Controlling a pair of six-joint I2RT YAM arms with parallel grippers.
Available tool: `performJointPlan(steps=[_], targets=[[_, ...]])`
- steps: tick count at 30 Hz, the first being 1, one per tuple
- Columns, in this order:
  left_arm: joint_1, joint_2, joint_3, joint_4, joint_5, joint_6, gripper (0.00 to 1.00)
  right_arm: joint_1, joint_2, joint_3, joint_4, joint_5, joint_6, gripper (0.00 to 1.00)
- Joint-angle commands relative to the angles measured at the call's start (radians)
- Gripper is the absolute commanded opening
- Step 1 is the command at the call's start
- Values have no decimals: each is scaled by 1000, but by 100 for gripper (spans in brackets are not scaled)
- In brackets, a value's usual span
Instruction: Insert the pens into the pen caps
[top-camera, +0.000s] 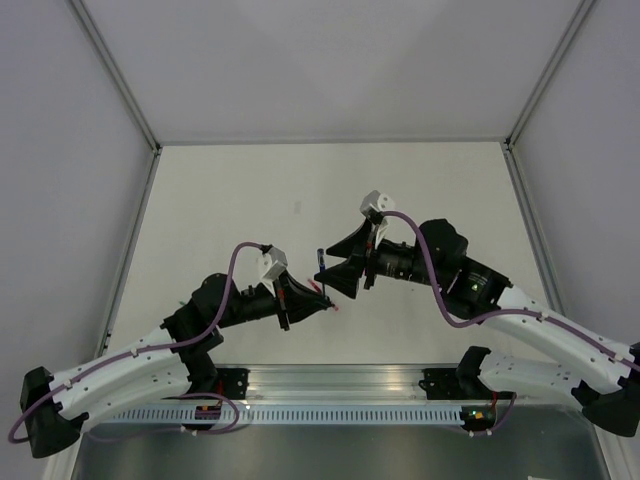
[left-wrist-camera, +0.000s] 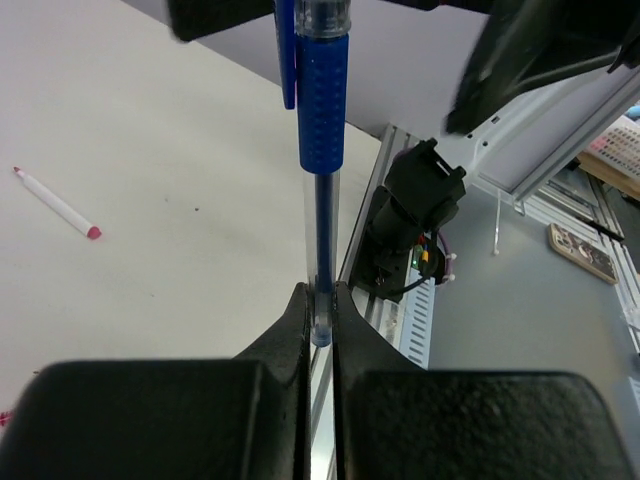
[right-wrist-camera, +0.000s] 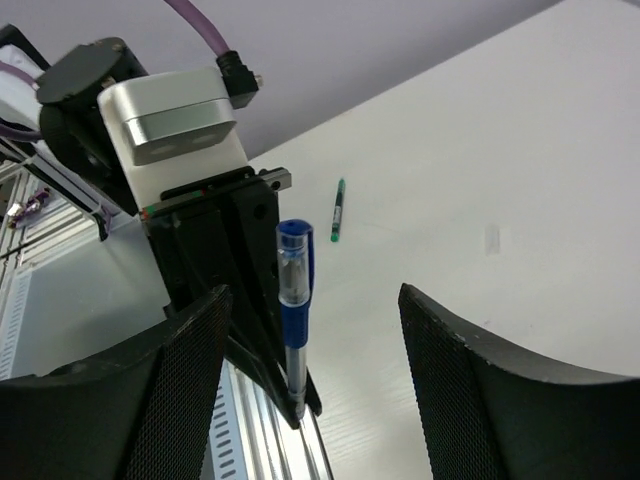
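Pen (right-wrist-camera: 294, 325) of clear and blue plastic stands upright in mid-air over the desk (top-camera: 250, 190). It is just beyond the aluminium rail (top-camera: 330, 383) on the desk's near edge, about midway along that rail. Its lower part is a thin see-through barrel with a dark ink tube inside, and above that comes a blue ribbed sleeve. A cap (right-wrist-camera: 295, 235) with a clear wall, a rounded blue crown and a blue clip sits on the upper end. How far home it sits I cannot tell.

The left jaws, smooth black wedges, are clenched on the very bottom of the barrel. The right jaws are released. Their curved pads (right-wrist-camera: 190, 390), black with a fine mesh texture, stand wide apart on either side of the pen and touch nothing.

The left wrist view alone shows the sleeve's ribbing and the ink tube up close. It also shows a white pen (left-wrist-camera: 55, 203) with red ends lying flat on the matt pale desk, well away from the rail.

The right wrist view alone shows a green pen (right-wrist-camera: 338, 212) lying on the desk far beyond the rail. It also shows the boxy white camera block (right-wrist-camera: 175, 115) above the left jaws, with a glossy purple cable (right-wrist-camera: 200, 25) plugged in.

In the top view the held pen is only a short dark stick (top-camera: 320, 262) between the two arms.
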Motion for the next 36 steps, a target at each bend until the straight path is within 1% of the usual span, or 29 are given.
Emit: performJointPlan(steps=[1, 4, 5, 6, 8, 11, 12, 13, 15, 16, 17, 18, 19, 20, 21, 22, 24, 25, 26, 27, 28, 29, 30, 31, 32, 33, 34, 35, 36], targets=[[-2, 11, -3, 49, 56, 4, 2, 4, 38, 47, 52, 13, -14, 74], [-2, 19, -9, 51, 57, 7, 2, 4, 63, 52, 98, 32, -10, 68], [-2, 19, -10, 51, 57, 10, 2, 4, 65, 43, 110, 36, -7, 57], [-2, 22, -12, 51, 59, 11, 2, 4, 66, 38, 128, 44, -5, 50], [-2, 26, -12, 49, 60, 14, 2, 4, 65, 28, 141, 59, 3, 42], [-2, 34, -13, 52, 54, 16, 2, 4, 57, 11, 148, 44, 12, 42], [-2, 34, -13, 52, 52, 14, 2, 5, 54, -1, 165, 36, 19, 38], [-2, 36, -9, 54, 49, 13, 2, 5, 43, -14, 177, 30, 30, 28], [-2, 36, 0, 45, 25, 2, 2, 5, 31, -52, 197, 33, 36, 16], [-3, 37, 20, 31, 14, 0, 5, 4, 26, -58, 196, 41, 35, 10], [-2, 43, 29, 16, -3, 0, 17, 5, 26, -64, 187, 55, 32, 0], [-2, 48, 39, -7, -9, 0, 29, 2, 26, -64, 167, 94, 32, 0], [-2, 49, 52, -18, -10, 4, 37, 5, 29, -63, 150, 117, 29, 0], [-3, 55, 56, -24, -4, 10, 34, 4, 29, -57, 135, 136, 20, 0], [-2, 57, 59, -29, -1, 13, 33, 4, 31, -54, 112, 163, 15, 0], [-3, 59, 62, -46, -3, 13, 40, 4, 35, -52, 104, 171, 12, 0], [-2, 57, 71, -70, -17, 13, 64, 5, 39, -43, 81, 190, 6, 0], [-2, 55, 72, -95, -21, 13, 78, 4, 46, -37, 70, 220, 3, 0], [-2, 49, 72, -106, -36, 11, 82, 4, 54, -17, 64, 240, -5, 0], [-2, 37, 71, -118, -46, 10, 86, 4, 62, -6, 3, 266, -26, 0], [-2, 26, 63, -129, -55, 11, 92, 2, 90, 9, -29, 333, -34, 0], [-2, 19, 60, -154, -84, 14, 95, -1, 112, 44, -68, 389, -33, 0], [-2, 8, 56, -170, -113, 16, 96, -7, 135, 64, -156, 433, -31, 0], [-3, -7, 50, -187, -150, 13, 98, -24, 190, 83, -203, 528, -13, 0], [-2, -10, 46, -223, -246, 5, 98, -36, 221, 107, -247, 564, 1, 0], [-2, -10, 43, -253, -297, 1, 99, -62, 268, 112, -307, 593, 12, 0], [-2, -3, 37, -268, -353, -3, 99, -84, 288, 110, -326, 610, 39, 0], [-2, 6, 34, -297, -453, -13, 99, -107, 308, 100, -341, 613, 56, 0], [-2, 19, 31, -310, -502, -19, 99, -163, 337, 89, -356, 613, 68, 0]])
